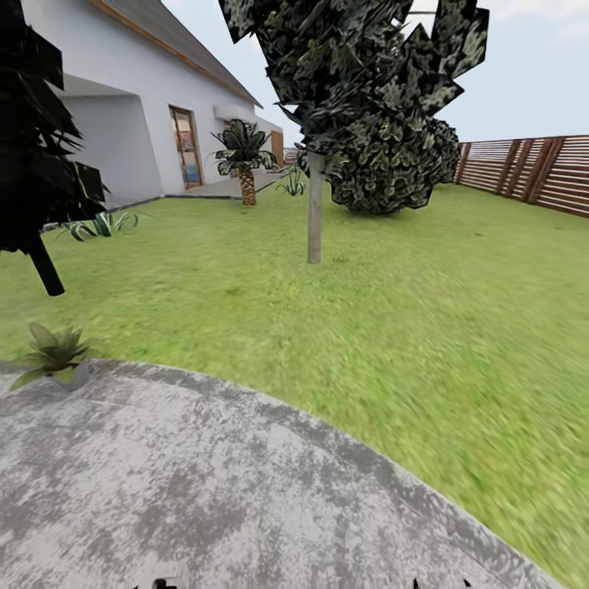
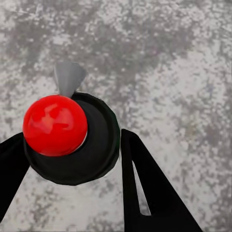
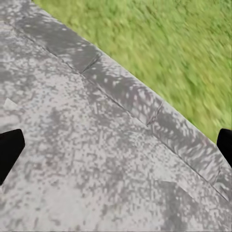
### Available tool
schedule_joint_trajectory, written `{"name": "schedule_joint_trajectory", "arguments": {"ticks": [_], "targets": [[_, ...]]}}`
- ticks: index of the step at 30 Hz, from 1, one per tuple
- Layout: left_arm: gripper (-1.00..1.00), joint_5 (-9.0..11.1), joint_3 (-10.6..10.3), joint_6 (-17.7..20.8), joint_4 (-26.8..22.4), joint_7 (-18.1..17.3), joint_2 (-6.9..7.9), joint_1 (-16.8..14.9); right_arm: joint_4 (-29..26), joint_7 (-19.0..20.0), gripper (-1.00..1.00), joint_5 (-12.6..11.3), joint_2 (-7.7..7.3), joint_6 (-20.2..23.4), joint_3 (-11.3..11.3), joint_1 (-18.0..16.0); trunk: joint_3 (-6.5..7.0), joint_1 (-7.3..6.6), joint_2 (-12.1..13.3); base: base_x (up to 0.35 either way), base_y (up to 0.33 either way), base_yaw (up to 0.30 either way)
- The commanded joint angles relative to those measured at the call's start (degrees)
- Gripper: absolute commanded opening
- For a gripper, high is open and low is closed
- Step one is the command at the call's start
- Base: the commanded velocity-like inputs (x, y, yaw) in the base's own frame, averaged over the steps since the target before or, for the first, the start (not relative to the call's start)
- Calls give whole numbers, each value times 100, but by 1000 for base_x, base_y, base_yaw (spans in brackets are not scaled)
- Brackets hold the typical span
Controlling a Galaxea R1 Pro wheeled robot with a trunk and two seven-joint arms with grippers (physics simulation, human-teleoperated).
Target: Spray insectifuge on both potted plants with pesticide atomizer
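So in the left wrist view, the left gripper point(image 2: 72, 159) is pinching the pesticide atomizer point(image 2: 72, 140). You're looking straight down on its red top with the dark round body under it and a pale grey nozzle sticking out, black fingers point(image 2: 150, 188) hugging both sides, all hanging over the mottled grey patio point(image 2: 169, 63). The right gripper point(image 3: 116, 150) is spread wide, just black fingertips point(image 3: 9, 150) at both edges of its view, nothing between them but paving and the patio's curb meeting the lawn point(image 3: 169, 38). From the head view, one potted plant point(image 1: 53, 352) sits right at the patio's edge on the left. Beyond it there's grass, a thin-trunked tree point(image 1: 315, 204), a small palm point(image 1: 245, 159) by the white house point(image 1: 123, 98), and a slatted wooden fence point(image 1: 532, 172) on the right.
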Motion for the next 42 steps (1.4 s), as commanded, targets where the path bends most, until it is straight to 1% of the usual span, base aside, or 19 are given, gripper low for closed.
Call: {"name": "schedule_joint_trajectory", "arguments": {"ticks": [1,42], "targets": [[-100,61,-37,-18,8,-20,1,-5,8,-43,100,62,-1,-10,-24,-3,-5,2,-2,338,0,273],[-100,61,-37,-18,8,-19,-6,-5,11,-43,100,62,-1,-10,-24,-3,-5,2,-2,338,0,273]]}}
